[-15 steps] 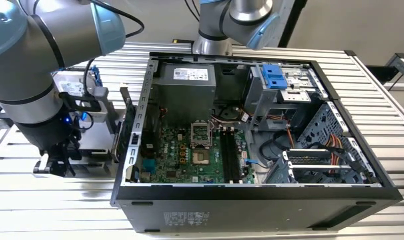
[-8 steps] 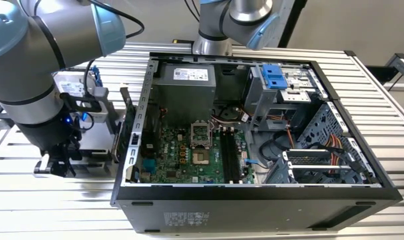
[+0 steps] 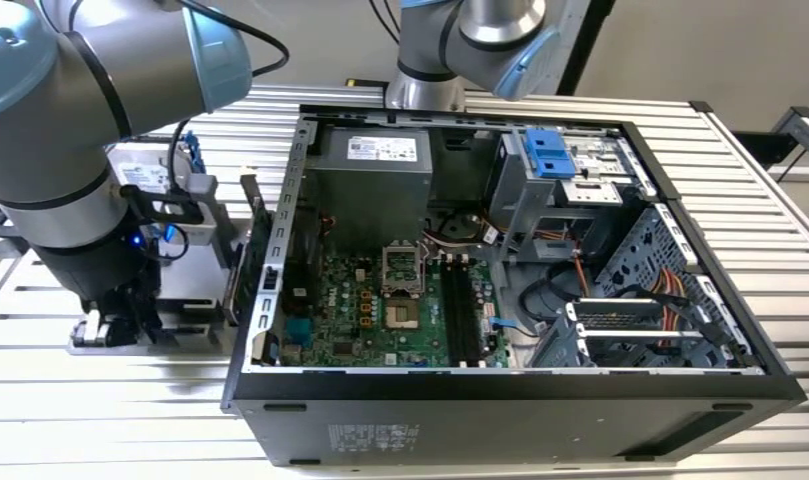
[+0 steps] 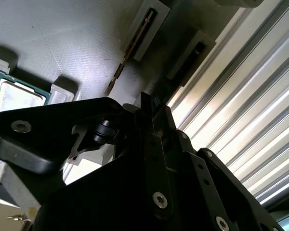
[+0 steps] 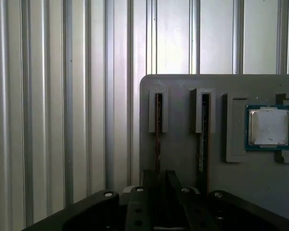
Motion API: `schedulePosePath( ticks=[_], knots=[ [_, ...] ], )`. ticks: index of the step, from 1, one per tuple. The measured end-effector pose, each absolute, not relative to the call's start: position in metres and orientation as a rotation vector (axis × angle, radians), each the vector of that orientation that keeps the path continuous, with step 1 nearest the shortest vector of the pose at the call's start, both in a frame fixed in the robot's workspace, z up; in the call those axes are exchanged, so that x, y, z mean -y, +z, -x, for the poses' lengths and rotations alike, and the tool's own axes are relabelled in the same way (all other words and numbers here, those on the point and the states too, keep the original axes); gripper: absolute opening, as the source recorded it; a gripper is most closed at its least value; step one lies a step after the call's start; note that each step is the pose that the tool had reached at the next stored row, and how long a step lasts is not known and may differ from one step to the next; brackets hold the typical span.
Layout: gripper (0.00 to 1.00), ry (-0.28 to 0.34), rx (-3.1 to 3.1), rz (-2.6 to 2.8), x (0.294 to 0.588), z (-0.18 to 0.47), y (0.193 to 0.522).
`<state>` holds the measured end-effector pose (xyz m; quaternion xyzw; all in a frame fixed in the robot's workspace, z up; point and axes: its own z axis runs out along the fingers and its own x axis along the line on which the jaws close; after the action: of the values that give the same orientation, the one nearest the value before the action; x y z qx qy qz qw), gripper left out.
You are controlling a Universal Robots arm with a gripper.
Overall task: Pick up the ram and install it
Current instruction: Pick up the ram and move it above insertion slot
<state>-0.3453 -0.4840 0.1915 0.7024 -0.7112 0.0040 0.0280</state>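
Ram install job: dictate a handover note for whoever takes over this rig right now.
Claw: down at the grey holder tray, lined up on the ram; it is open, not gripping yet.
Ram: on edge in its tray slot, beside a second stick and the CPU chip. The tray sits to the exterior view's left of the open computer case.
Done: nothing lifted or installed yet.
Left: the pick-up and the install; the motherboard memory slots look empty.
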Motion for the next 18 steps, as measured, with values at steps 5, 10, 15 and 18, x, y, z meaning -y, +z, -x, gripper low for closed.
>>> schedulePosePath(
  ticks=[5,10,15,18],
  knots=[
    [1.0,0.012,2.195,-2.168,0.4838,0.3452,0.19],
    [1.0,0.012,2.195,-2.168,0.4838,0.3453,0.1899],
    [1.0,0.012,2.195,-2.168,0.4837,0.3453,0.1898],
    [0.0,0.012,2.195,-2.168,0.4837,0.3453,0.1898]
  ],
)
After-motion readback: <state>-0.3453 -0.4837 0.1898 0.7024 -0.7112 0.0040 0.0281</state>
